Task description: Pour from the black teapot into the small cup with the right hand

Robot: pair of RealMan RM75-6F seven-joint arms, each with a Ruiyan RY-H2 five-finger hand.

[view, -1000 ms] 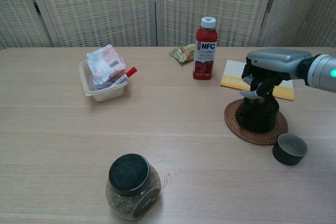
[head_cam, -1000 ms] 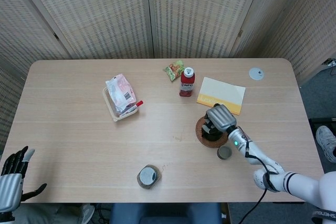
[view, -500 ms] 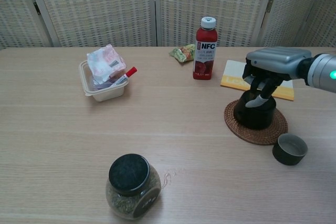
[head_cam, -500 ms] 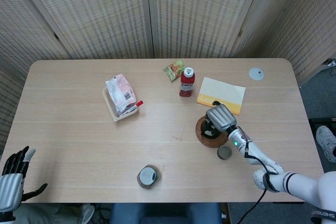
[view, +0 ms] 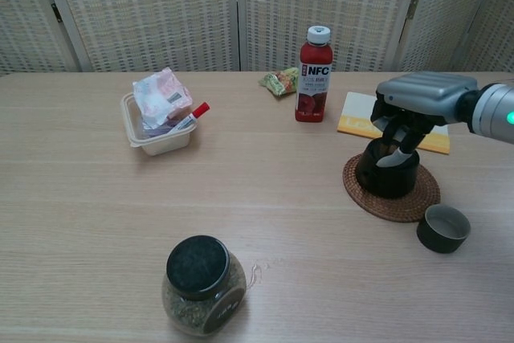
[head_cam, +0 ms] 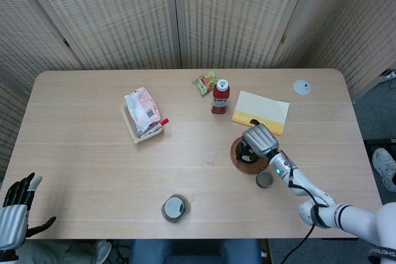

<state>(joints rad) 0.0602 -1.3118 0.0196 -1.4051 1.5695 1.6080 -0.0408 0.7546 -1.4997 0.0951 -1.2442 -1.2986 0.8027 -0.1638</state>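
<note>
The black teapot (view: pixel 388 176) stands on a round woven coaster (view: pixel 419 200) at the right of the table. My right hand (view: pixel 418 98) comes down on it from above, and its fingers (view: pixel 399 150) are letting go of the pot's handle. In the head view the hand (head_cam: pixel 260 137) covers most of the teapot (head_cam: pixel 247 151). The small dark cup (view: pixel 443 227) sits upright on the table just right of the coaster and nearer the front, apart from the hand; the head view shows the cup (head_cam: pixel 265 179) too. My left hand (head_cam: pixel 15 205) hangs off the table's front left corner, fingers spread, holding nothing.
A red NFC bottle (view: pixel 315 74) and a yellow booklet (view: pixel 353 118) lie behind the teapot. A snack packet (head_cam: pixel 205 83) and a white disc (head_cam: pixel 301 87) sit at the back. A plastic container (view: pixel 161 114) is at the left, a dark-lidded jar (view: pixel 202 284) near the front.
My right hand's fingers have opened at the teapot's handle, and the pot has shifted slightly left on the coaster. The left hand has barely moved.
</note>
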